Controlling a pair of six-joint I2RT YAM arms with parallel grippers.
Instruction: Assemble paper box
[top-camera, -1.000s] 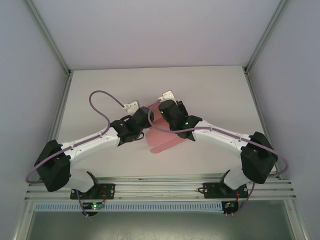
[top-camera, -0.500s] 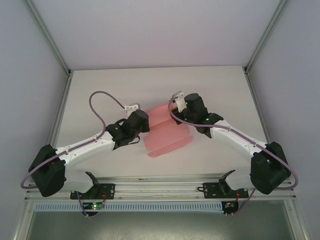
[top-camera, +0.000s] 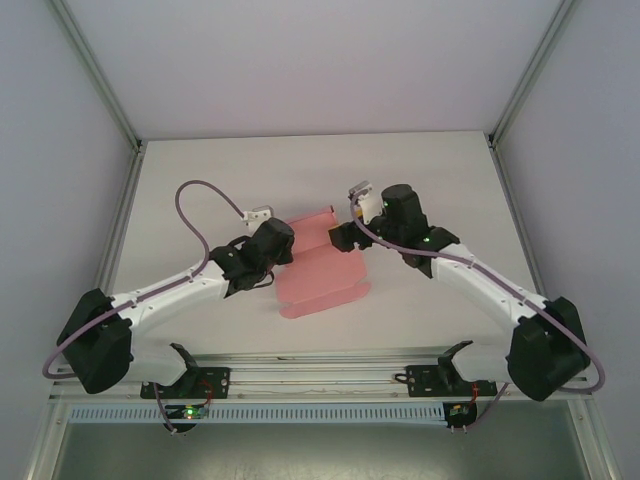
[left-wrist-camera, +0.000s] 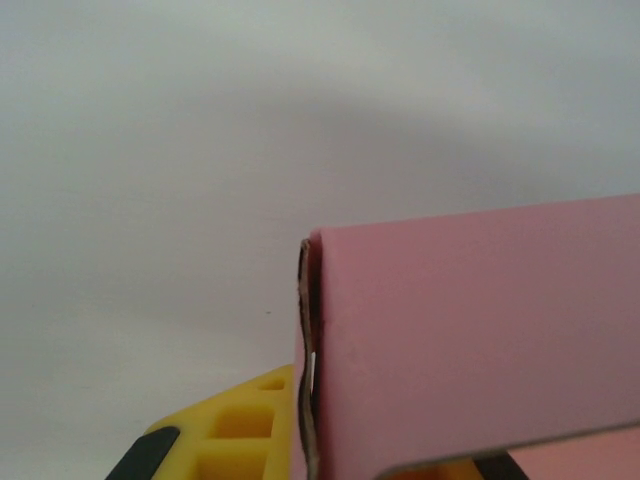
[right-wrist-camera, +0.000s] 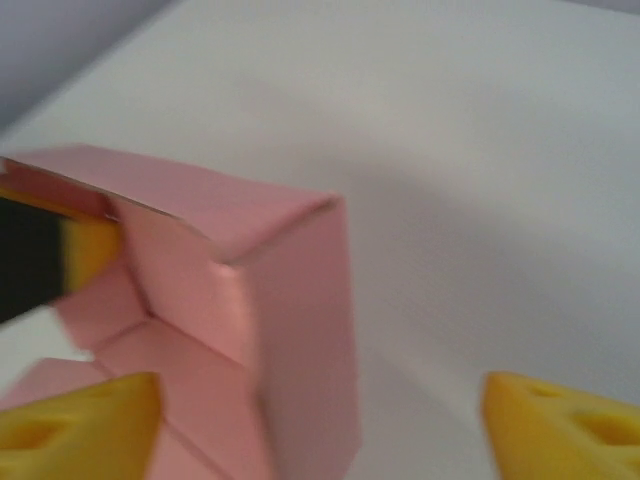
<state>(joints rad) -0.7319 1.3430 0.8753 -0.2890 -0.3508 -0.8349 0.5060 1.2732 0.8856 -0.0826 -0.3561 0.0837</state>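
Left gripper (top-camera: 284, 250) on left edge of paper box (top-camera: 325, 272)

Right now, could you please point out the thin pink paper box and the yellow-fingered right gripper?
pink paper box (top-camera: 322, 270): top external view, central panel.
right gripper (right-wrist-camera: 320, 392): right wrist view, midway between fingertips.

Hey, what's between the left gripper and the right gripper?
The paper box: in the top view its far part spans the gap from the left gripper, shut on its edge, to the open right gripper.
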